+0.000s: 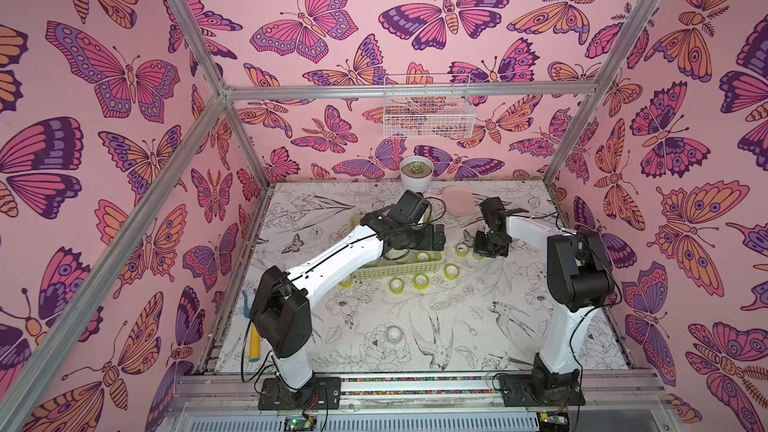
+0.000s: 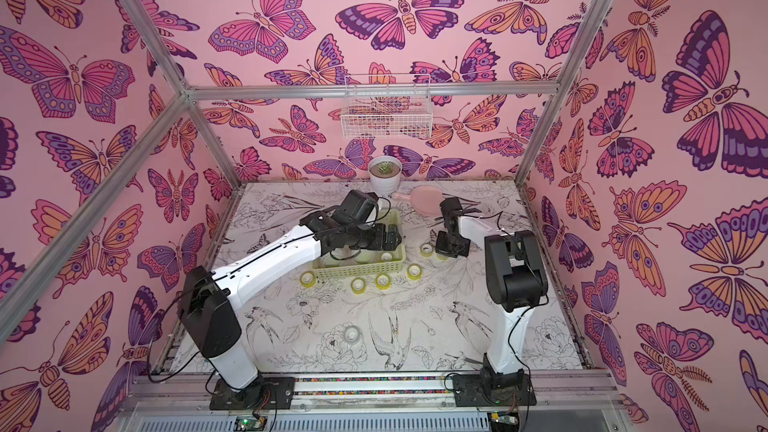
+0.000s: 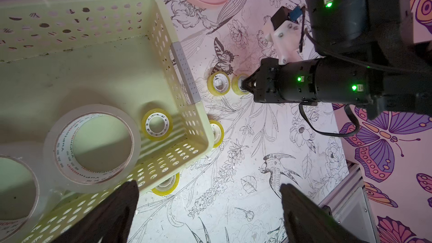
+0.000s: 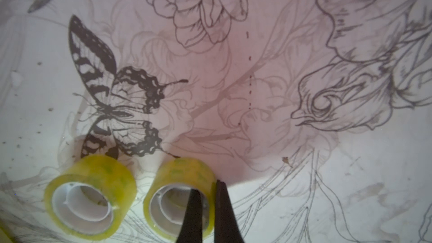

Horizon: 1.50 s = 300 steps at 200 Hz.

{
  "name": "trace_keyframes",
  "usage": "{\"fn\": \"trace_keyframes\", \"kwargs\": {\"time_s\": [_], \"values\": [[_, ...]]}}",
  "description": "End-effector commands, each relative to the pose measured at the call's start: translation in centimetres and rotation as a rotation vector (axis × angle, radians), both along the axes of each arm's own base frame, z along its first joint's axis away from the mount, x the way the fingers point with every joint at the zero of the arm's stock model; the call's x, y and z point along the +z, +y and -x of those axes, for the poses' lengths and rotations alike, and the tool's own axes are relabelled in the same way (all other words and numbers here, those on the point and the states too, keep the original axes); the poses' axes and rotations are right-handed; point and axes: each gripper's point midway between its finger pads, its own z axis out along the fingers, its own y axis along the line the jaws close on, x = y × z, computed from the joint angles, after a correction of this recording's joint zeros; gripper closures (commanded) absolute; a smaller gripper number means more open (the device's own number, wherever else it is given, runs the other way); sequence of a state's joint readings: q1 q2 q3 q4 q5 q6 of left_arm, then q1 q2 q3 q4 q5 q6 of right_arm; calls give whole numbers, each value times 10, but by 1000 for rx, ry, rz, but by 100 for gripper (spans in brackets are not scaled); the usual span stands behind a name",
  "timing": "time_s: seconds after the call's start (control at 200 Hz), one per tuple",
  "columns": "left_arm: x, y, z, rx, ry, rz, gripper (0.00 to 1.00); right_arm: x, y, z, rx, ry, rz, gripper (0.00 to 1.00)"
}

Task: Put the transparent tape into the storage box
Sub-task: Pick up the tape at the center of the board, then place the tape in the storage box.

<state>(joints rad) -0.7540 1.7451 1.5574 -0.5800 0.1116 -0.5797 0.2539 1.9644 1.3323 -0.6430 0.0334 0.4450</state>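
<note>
Grasp made: yellow tape roll [image 4: 180,174] is pinched by right gripper [image 4: 207,187], left gripper [image 3: 207,184] held wide open; lift and carry left into storage box [image 3: 163,164] seem needed

Left gripper [image 3: 207,184] wide apart; right gripper [image 4: 207,186] tight, fingertips downward.

Your storage box [image 1: 399,272] is the shallow pale yellow-green holey basket, far-middle of the desk [image 1: 498,326]. Inside, lying flat: two big clear rolls [image 3: 52,136] and one small yellow roll [image 3: 157,124]. Four yellow rolls [image 1: 396,285] line its near side. A yellow pair [image 1: 461,249] sits just right of it, its right roll [image 4: 184,171] pinched by the wall in your right hand [image 4: 207,187]. A small clear roll [image 1: 394,333] lies alone nearer you.
</note>
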Motion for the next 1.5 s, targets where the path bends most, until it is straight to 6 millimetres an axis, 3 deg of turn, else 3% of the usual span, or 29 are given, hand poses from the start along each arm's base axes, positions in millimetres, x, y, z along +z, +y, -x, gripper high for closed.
{"fn": "trace_keyframes", "kwargs": {"time_s": [0.0,0.185,0.366,0.561,0.746,0.906,1.137,1.247,1.497], "values": [[-5,7,4,4,6,-37,0,9,-2,3,-2,-6,5,100],[-3,17,2,49,-11,-51,0,44,2,5,20,-62,5,100],[-1,34,1,108,-33,-72,0,84,21,4,75,-126,22,99],[5,68,-1,222,-65,-90,0,124,58,-2,148,-208,11,99],[10,97,3,285,-84,-90,0,146,104,-9,231,-250,-13,99],[15,113,9,317,-98,-79,0,145,143,-16,296,-252,-27,99],[14,131,19,344,-95,-70,0,120,189,-22,360,-209,-40,99],[17,137,23,354,-99,-59,0,101,197,-25,354,-179,-31,100],[12,146,31,365,-91,-61,0,61,192,-27,270,-120,10,99]]}}
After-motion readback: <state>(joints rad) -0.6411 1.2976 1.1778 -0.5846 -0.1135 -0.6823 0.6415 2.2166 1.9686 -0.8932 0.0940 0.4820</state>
